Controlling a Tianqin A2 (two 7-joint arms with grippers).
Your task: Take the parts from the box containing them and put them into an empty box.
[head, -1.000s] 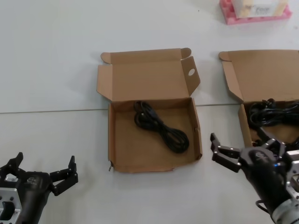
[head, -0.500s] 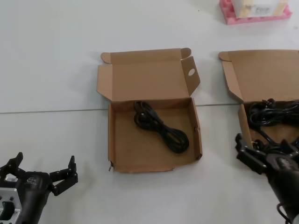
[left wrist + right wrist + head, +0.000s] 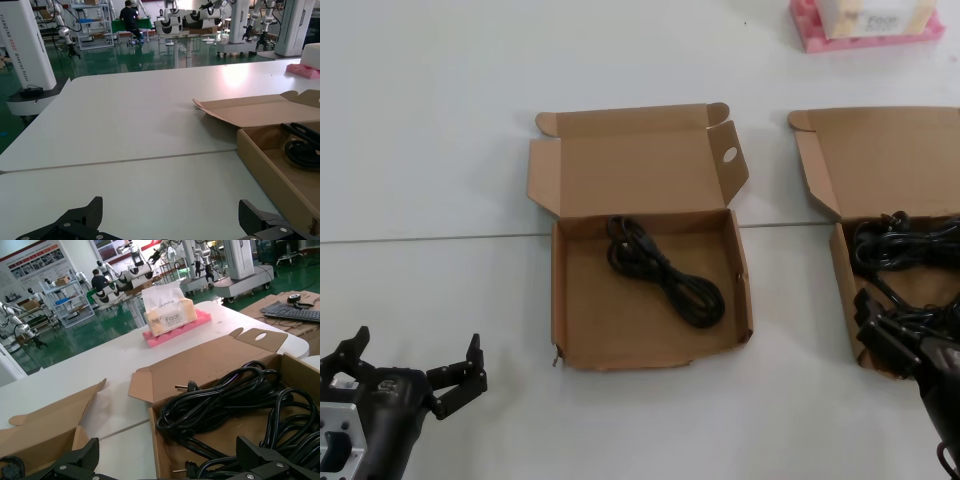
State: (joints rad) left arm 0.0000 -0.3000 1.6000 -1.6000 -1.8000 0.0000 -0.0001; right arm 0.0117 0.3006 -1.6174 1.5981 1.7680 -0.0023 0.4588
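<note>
On a white table [image 3: 440, 150], two flat brown cardboard boxes are laid open side by side, lids hinged back. In the middle of the head view sits the box with a round hole in one lid flap [image 3: 650, 300]; one coiled black cable [image 3: 665, 275] is seen lying on its floor, running diagonally, with its plug end near the back wall. At the robot's right, partly cut off by the frame edge, the second box [image 3: 840, 250] is seen holding a loose heap of black cables [image 3: 905, 245] with plugs.

The right gripper [image 3: 892, 335] is placed over the near front corner of that second box, just beside the heap; its jaws are spread wide, and nothing is held between them. In the right wrist view the two dark fingertips [image 3: 75, 460] are seen apart, with the tangle of cables [image 3: 235, 400] lying ahead of them inside the box [image 3: 200, 360].

The left gripper [image 3: 415, 370] is parked low at the robot's left, well apart from both boxes, jaws spread and empty.

A pink foam block [image 3: 865, 35] carrying a tissue pack is seen at the far edge.
</note>
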